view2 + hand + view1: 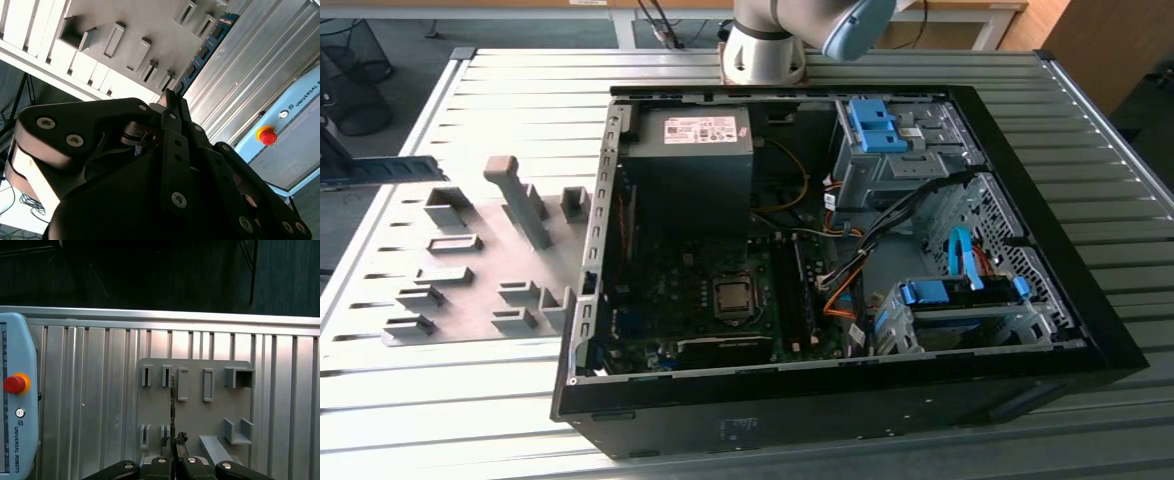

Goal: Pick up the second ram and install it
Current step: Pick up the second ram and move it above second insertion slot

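Note:
My gripper (173, 441) is shut on the second ram (172, 400), which appears edge-on as a thin dark line in the first wrist view, over the grey holder plate (192, 412). In the second wrist view the ram (206, 47) is a blue-green board with black chips, sticking out from between the black fingers (175, 107). At the exterior view's far left the ram (390, 169) hangs level, above the table and left of the holder plate (474, 265). A dark part of the gripper (331, 148) sits at the frame's edge.
The open computer case (847, 390) lies on the ribbed metal table (480, 400), with long black slot rails (794, 290) on its motherboard. A tall grey post (520, 200) stands on the holder plate. A teach pendant with a red button (14, 384) lies beside the plate.

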